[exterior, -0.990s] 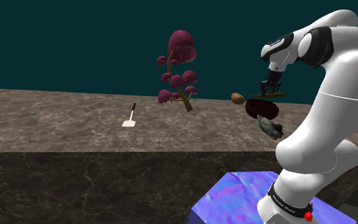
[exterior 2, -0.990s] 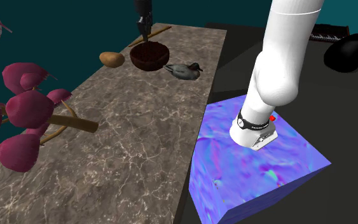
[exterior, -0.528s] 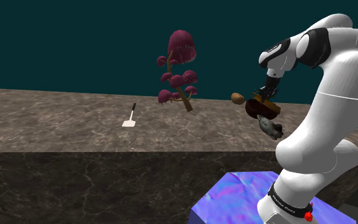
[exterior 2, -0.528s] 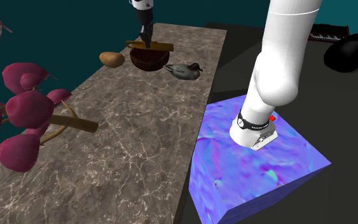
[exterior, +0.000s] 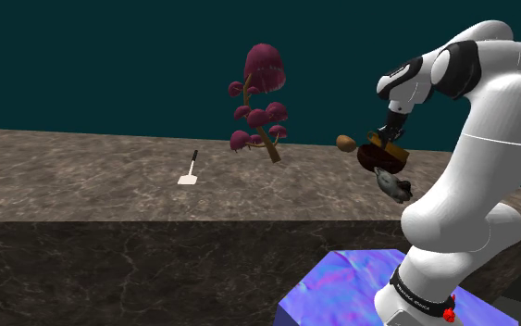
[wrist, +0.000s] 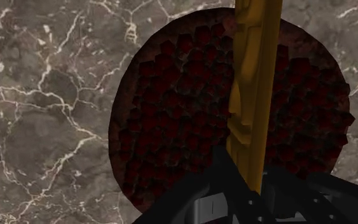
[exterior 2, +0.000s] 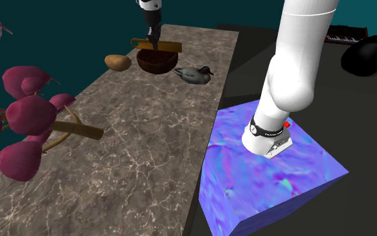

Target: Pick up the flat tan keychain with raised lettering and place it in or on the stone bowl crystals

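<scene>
Wrist view: gripper (wrist: 250, 183) is seen clamped on the flat tan keychain (wrist: 255, 89), which is held over the dark red, crystal-lined bowl (wrist: 171, 121). In the second ext. view the keychain is carried level, just above the bowl's rim; contact w/ the rim can't be told. A duck figure (exterior 2: 195, 74) is set at the bowl's 3 o'clock and a brown oval obj. (exterior 2: 118, 62) at its 9 o'clock, both on the marble counter (exterior 2: 146, 141).
</scene>
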